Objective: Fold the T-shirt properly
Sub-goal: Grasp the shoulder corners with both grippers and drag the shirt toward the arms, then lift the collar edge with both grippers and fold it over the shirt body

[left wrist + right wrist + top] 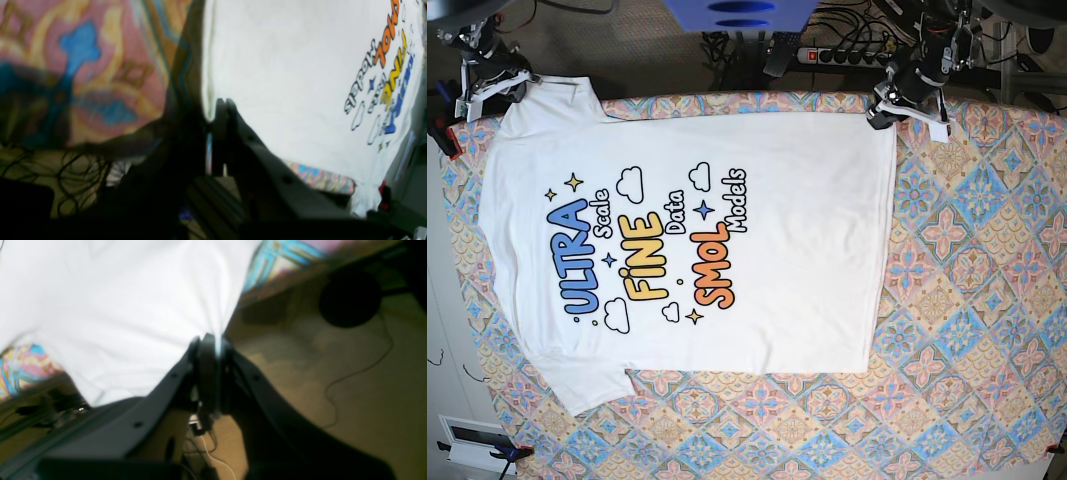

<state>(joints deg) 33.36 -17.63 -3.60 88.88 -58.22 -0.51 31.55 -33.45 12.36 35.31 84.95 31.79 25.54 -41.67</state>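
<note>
The white T-shirt [727, 200] lies flat on the table with its colourful lettering facing up, collar end toward the left of the base view. At the far edge, my left gripper [885, 115] is shut on the shirt's far hem corner. The left wrist view shows its fingers [223, 104] pressed together on the white edge [283, 66]. My right gripper [502, 85] sits at the far left corner by the sleeve. In the right wrist view it [215, 340] is shut on a pinched peak of white cloth [116, 306].
A patterned tablecloth [967, 300] covers the table, bare to the right of the shirt and along the near edge. Beyond the far edge are a power strip [842, 55], cables and a blue object [737, 15]. Floor cables [350, 380] run under the table's side.
</note>
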